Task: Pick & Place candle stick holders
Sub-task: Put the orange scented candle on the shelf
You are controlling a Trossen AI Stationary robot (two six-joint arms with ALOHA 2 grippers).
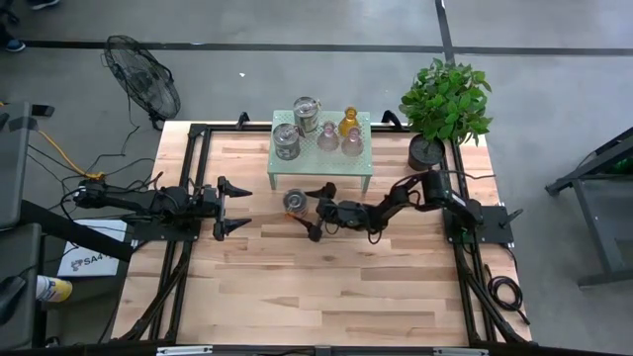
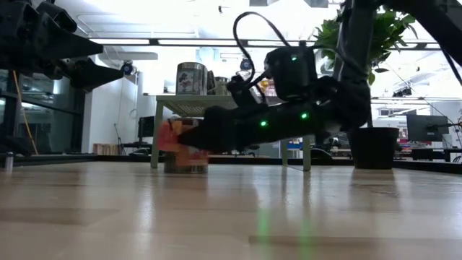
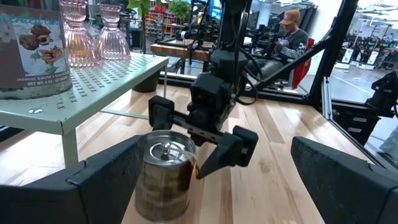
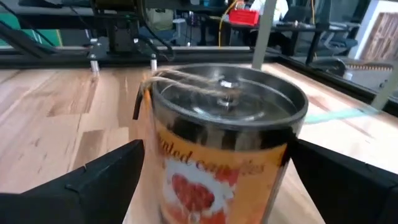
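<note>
A silver candle stick holder [image 1: 295, 202] with an orange label [image 4: 205, 186] stands upright on the wooden table, just in front of the mint-green stand [image 1: 336, 170]. My right gripper [image 1: 316, 212] lies low and level, open. Its fingertips reach either side of this holder [image 3: 165, 177] from the table's right, and I see no contact. On the stand are two more silver holders [image 1: 307, 114], two pink glass ones [image 1: 327, 136] and an amber one [image 1: 348, 123]. My left gripper [image 1: 226, 208] waits open at the table's left.
A potted green plant [image 1: 445, 104] stands at the far right corner of the table. Black frame rails [image 1: 188, 178] run along the left and right sides. A fan [image 1: 143, 74] sits on the floor beyond the far left corner. Bare wood [image 1: 326, 287] fills the near half.
</note>
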